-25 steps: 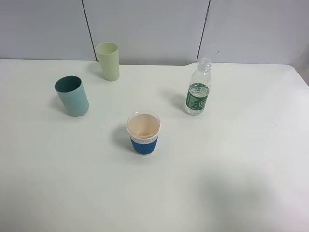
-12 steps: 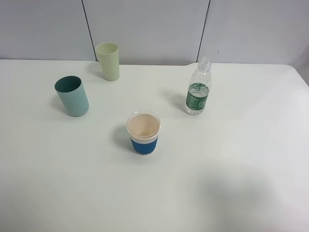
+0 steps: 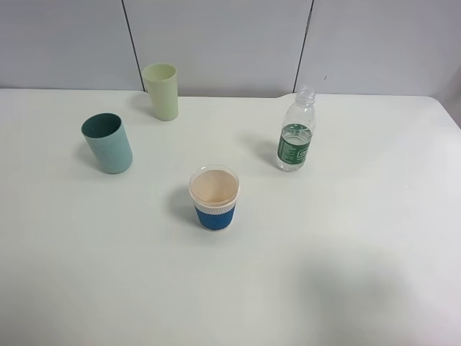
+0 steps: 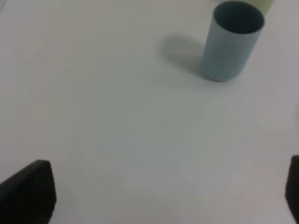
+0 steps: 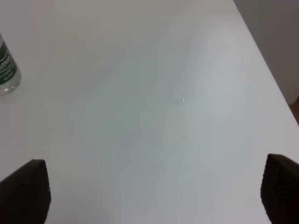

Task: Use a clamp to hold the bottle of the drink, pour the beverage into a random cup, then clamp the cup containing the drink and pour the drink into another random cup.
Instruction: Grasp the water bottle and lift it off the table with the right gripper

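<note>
- Standing upright on the tabletop, your bottle sits back right, apart from the cups.
- Blue-sleeved cup in the centre; teal cup and pale green cup back left.
- Left fingers spread wide, holding nothing, above the tabletop.
- Right fingers likewise wide apart, empty.

I see a white worktop carrying 4 items, all standing upright and well apart: a pale green cup at the rear, a teal cup front-left of it, a blue-sleeved cup near the centre, and an uncapped green-labelled bottle at right.
</note>
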Motion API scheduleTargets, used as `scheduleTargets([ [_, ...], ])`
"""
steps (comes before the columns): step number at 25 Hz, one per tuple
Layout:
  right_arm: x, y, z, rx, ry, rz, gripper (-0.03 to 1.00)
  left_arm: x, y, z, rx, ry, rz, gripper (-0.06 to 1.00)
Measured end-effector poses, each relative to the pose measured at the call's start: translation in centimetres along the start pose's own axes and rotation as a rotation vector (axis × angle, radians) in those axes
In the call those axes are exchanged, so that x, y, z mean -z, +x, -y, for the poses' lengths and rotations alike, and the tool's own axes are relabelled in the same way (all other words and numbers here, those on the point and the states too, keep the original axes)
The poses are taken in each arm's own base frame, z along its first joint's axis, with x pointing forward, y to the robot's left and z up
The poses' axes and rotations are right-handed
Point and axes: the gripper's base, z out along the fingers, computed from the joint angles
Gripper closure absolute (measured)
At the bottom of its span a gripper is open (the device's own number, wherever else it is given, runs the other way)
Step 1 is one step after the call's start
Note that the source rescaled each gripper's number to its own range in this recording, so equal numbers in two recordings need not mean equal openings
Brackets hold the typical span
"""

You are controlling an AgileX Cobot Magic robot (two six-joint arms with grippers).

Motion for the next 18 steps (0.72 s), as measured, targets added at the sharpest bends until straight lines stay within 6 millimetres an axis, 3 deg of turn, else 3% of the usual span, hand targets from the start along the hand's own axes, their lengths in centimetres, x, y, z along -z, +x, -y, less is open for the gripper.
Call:
scheduleTargets([
  [7,-4.0,-1.9,0.0,-0.021,-0.011,-0.261,0.16,0.0,0.0,0.0,0.000,0.000,0.000,-0.06],
  [13,-7.1,-5.1,0.1,-0.030,-0.020,-0.243,0.16,0.0,0.0,0.0,0.000,0.000,0.000,-0.06],
  [18,-10.3,-6.3,0.1,-0.030,-0.021,-0.242,0.16,0.0,0.0,0.0,0.000,0.000,0.000,-0.06],
])
